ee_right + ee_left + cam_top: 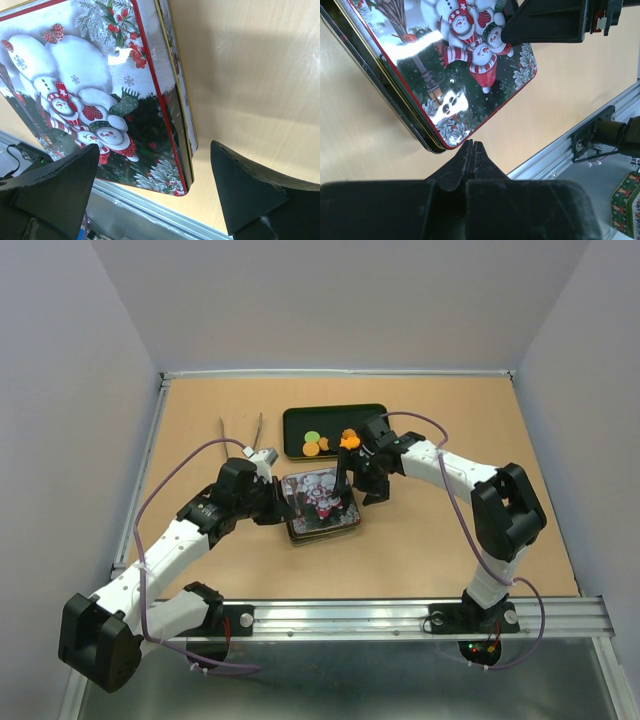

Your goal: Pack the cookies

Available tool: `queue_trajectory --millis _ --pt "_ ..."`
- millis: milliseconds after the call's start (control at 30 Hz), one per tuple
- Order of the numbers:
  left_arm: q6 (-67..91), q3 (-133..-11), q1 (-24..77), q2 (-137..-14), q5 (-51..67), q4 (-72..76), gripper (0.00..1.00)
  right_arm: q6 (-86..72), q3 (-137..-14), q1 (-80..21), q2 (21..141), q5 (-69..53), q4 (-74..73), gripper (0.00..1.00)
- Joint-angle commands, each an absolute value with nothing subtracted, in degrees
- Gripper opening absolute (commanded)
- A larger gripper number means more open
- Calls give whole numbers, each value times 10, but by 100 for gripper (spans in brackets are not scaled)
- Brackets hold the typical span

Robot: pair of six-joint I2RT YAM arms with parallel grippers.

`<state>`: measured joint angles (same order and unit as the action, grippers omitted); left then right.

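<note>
The cookies (pixel 318 443) lie in a black tray (pixel 375 418) at the back: one green and several orange; I see no pink one. A closed snowman tin (pixel 320 505) sits in front of the tray. My left gripper (pixel 283 502) is shut and empty; in the left wrist view its tips (pixel 471 146) are at the tin's (pixel 465 65) near corner. My right gripper (pixel 355 485) is open; in the right wrist view (pixel 152 172) it straddles the tin's (pixel 100 85) right edge, one finger over the lid, one beside it.
Thin metal tongs (pixel 241 430) lie left of the tray. The aluminium rail (pixel 400 615) runs along the table's near edge. Another green tin (pixel 626 204) shows below the table edge in the left wrist view. The right gripper's finger (pixel 545 20) hangs over the lid.
</note>
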<state>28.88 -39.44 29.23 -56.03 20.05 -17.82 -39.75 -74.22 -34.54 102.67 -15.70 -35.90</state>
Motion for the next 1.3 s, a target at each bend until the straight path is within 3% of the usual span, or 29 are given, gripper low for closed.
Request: queue_trajectory --millis 0,600,967,1267 --pt "290 -414 295 -548 185 -174 0 -385 -787 -350 1022 -167 -363 96" --pt "295 -423 295 -533 156 -190 0 -392 -778 -350 1052 -195 -348 91" --pt "292 -420 295 -531 149 -191 0 -398 -773 -350 1046 -233 -313 75" --pt "295 -425 295 -522 135 -216 0 -398 -789 -351 1036 -237 -311 71"
